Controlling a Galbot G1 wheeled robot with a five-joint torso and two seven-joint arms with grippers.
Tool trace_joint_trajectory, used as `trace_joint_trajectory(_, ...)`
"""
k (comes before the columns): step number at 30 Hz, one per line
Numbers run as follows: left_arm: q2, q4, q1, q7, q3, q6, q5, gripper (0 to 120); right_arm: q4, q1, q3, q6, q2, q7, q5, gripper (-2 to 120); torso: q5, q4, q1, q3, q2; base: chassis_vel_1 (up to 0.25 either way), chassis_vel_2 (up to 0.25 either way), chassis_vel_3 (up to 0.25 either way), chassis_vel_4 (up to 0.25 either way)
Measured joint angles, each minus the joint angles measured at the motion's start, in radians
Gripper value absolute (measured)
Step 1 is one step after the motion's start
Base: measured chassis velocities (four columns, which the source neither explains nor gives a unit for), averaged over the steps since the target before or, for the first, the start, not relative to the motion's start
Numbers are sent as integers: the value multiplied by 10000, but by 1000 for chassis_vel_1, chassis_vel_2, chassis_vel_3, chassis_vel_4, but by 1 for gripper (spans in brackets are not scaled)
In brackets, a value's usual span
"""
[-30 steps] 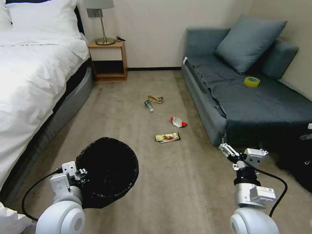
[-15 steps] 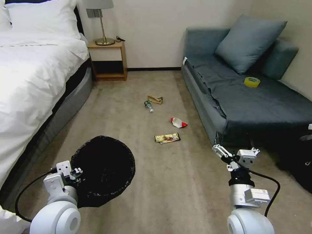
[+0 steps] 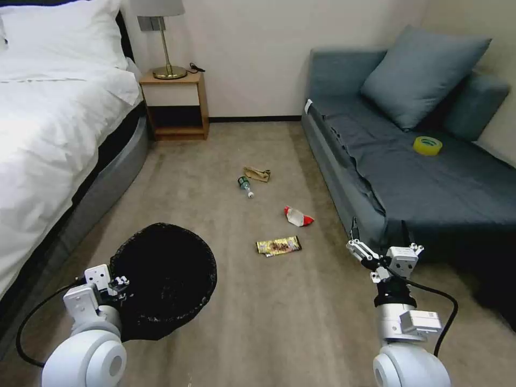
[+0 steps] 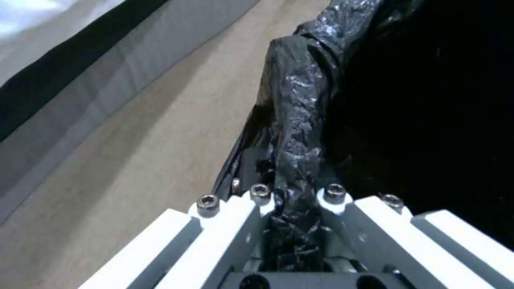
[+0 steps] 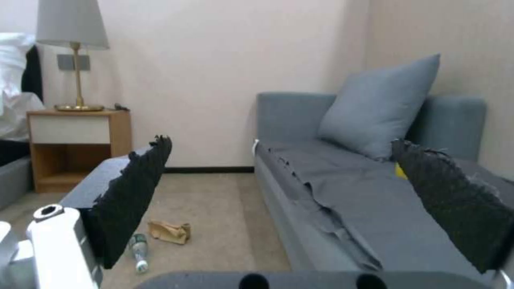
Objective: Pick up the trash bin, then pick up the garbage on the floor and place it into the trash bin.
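The trash bin (image 3: 166,279), round and black with a black liner, hangs tilted at the lower left of the head view. My left gripper (image 3: 119,283) is shut on its left rim; the left wrist view shows the crumpled liner edge (image 4: 297,160) pinched between the jaws. The garbage lies on the carpet ahead: a gold-brown wrapper (image 3: 278,246), a red-and-white wrapper (image 3: 297,216), a small bottle (image 3: 245,185) and a tan paper scrap (image 3: 257,173). My right gripper (image 3: 380,239) is open near the sofa's front corner, to the right of the gold-brown wrapper. In the right wrist view the bottle (image 5: 138,249) and scrap (image 5: 170,231) lie beyond its left finger (image 5: 134,200).
A white bed (image 3: 48,140) runs along the left and a grey sofa (image 3: 419,188) along the right, with a yellow tape roll (image 3: 428,145) on its seat. A wooden nightstand (image 3: 174,105) with a lamp stands at the back wall. Bare carpet lies between bed and sofa.
The whole head view has shifted, so the camera has moved. The left arm with the bin sits further left in the picture. The right gripper has moved left, still open.
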Motion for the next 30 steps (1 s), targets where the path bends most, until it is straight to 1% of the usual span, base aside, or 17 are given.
trace_joint_trajectory(1,-3,13,0,3,0,-17,1,3,-6,3,1,0,-4,-1,-1,100,-4,0,0,0,0,-197,190,198,-189)
trace_joint_trajectory(3,-19,47,0,17,0,-63,4,2,-46,17,17,8,-21,-7,-4,100,0,0,0,0,0,-185,196,206,-187)
trace_joint_trajectory(20,-50,244,-114,50,-71,-157,5,2,-229,154,-12,87,-103,-67,-6,100,-1,-1,0,0,0,-186,189,189,-180)
trace_joint_trajectory(30,-38,355,-188,54,-109,-224,-6,2,-416,308,-80,259,-135,-122,-78,100,-1,0,0,0,0,-136,152,146,-154)
